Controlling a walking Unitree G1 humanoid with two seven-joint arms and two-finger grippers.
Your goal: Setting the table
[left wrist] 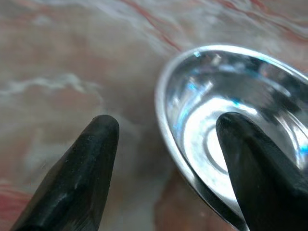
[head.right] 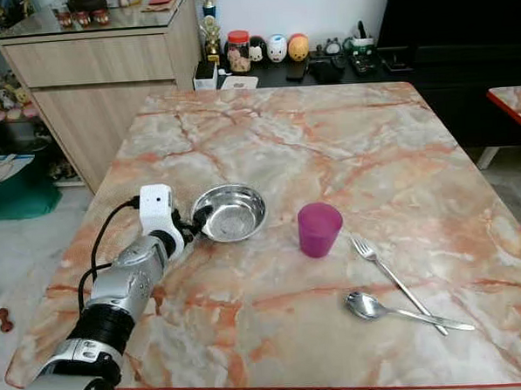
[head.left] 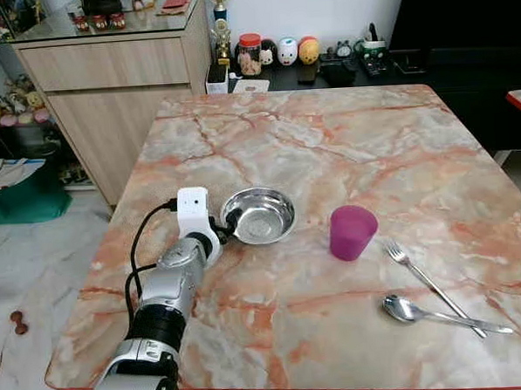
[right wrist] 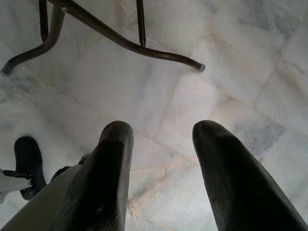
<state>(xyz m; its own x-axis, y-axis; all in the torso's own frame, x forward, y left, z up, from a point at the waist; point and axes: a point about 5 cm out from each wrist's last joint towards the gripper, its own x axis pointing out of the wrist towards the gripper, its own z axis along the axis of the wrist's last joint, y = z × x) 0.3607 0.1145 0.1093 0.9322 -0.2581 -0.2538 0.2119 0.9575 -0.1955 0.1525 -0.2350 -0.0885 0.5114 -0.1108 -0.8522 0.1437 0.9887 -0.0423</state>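
Steel bowl [head.left: 259, 215] on the marble table [head.left: 345, 138], rim straddled by the left gripper's [left wrist: 166, 144] spread fingers (not yet pinched). Purple cup [head.left: 352, 232], fork [head.left: 427, 280], spoon [head.left: 424, 312] not yet laid out; bowl probably left to place. Right gripper [right wrist: 163, 159] idle, parted, over floor.

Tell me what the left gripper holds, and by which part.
Nothing yet: the open left gripper straddles the near rim of the steel bowl.

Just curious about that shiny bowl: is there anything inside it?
The steel bowl looks empty. One finger of the left gripper reaches inside, hiding some of the wall.
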